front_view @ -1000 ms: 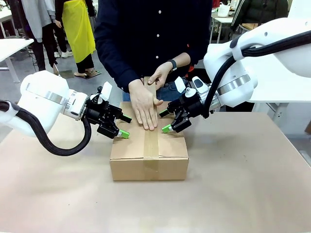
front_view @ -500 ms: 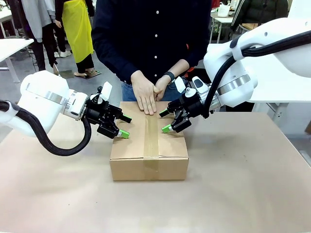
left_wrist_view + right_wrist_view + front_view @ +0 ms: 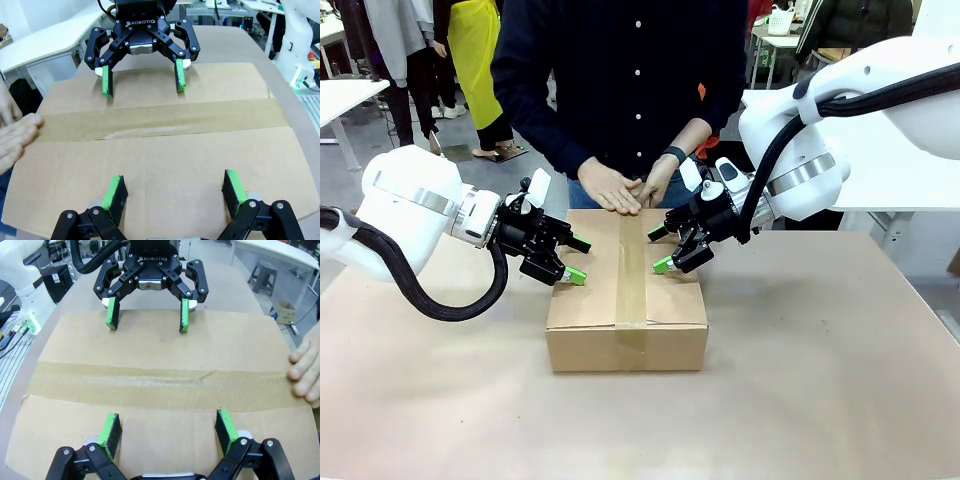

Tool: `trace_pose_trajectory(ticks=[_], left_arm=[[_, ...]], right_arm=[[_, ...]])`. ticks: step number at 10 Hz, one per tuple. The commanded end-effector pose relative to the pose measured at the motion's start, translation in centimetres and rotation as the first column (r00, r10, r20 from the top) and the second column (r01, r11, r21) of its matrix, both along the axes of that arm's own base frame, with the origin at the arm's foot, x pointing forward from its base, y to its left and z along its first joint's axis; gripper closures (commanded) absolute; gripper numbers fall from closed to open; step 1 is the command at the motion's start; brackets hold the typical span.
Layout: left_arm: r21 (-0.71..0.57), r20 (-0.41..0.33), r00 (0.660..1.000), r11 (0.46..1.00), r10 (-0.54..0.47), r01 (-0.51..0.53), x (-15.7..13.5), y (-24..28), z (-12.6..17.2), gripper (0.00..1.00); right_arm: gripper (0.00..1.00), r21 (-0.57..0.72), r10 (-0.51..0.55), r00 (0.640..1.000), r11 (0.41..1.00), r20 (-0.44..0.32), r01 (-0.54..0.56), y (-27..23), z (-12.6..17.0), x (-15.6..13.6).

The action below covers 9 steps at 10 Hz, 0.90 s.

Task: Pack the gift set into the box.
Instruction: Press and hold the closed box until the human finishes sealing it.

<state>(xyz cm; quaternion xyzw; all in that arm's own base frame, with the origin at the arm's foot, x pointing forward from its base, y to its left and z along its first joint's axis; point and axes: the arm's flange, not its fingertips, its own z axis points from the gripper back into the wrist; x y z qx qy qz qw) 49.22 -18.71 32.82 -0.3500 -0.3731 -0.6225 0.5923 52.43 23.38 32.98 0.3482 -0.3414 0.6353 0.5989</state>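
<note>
- Front view: you've got the box [image 3: 626,305] mid-table, flaps down, a strip of tape [image 3: 633,285] along the centre seam and down the near face. The left gripper [image 3: 570,262] sits at the box's left top edge, the right gripper [image 3: 661,250] at its right top edge, both spread apart and holding nothing. The person's hands [image 3: 625,190] are at the far end of the tape. The gift set can't be seen; judged to be inside the closed box.
- Left wrist view: your left gripper [image 3: 175,192] has its fingers wide apart over the near flap, green pads [image 3: 114,192] low over the cardboard; contact can't be told. Opposite, the right gripper [image 3: 142,80] is equally spread. A hand [image 3: 17,137] rests at the tape's end.
- Right wrist view: same picture mirrored, with the right gripper [image 3: 167,432] spread above the flap, the tape [image 3: 160,386] flat across the seam and fingertips [image 3: 302,375] at its end.
- Progress: packing looks essentially done. Judged left: final press of the tape, then back the arms off.
</note>
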Motion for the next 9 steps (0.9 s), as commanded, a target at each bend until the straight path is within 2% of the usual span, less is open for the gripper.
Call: trace_pose_trajectory(ticks=[1, 5, 6, 7, 8, 9], left_arm=[[0.001, 0.004, 1.0, 1.0, -0.004, 0.004, 0.0, 0.0, -0.2, 0.0], [0.001, 0.004, 1.0, 1.0, -0.004, 0.004, 0.0, 0.0, -0.2, 0.0], [0.001, 0.004, 1.0, 1.0, -0.004, 0.004, 0.0, 0.0, -0.2, 0.0], [0.0, 0.0, 1.0, 1.0, -0.001, 0.001, 0.0, 0.0, 0.0, 0.0], [-0.042, 0.097, 0.995, 0.999, 0.003, 0.001, -2.6, 1.3, 5.3, 0.0], [-0.119, 0.145, 0.989, 0.993, -0.005, 0.022, -4.7, 3.6, 8.5, 0.0]], right_arm=[[0.0, 0.0, 0.011, 1.0, 1.0, 0.02, -0.011, 0.0, -0.1, -0.1], [0.0, 0.0, 0.011, 1.0, 1.0, 0.02, -0.011, 0.0, -0.1, -0.1], [0.0, 0.0, 0.001, 1.0, 1.0, 0.0, -0.001, 0.0, 0.0, 0.0], [0.0, 0.083, -0.03, 0.996, 0.996, 0.086, 0.023, -2.7, 3.8, -1.3], [0.0, 0.153, -0.048, 0.985, 0.988, 0.166, 0.023, -5.9, 7.4, -3.6], [0.0, 0.211, -0.082, 0.976, 0.977, 0.204, 0.038, -9.4, 9.5, -5.6]])
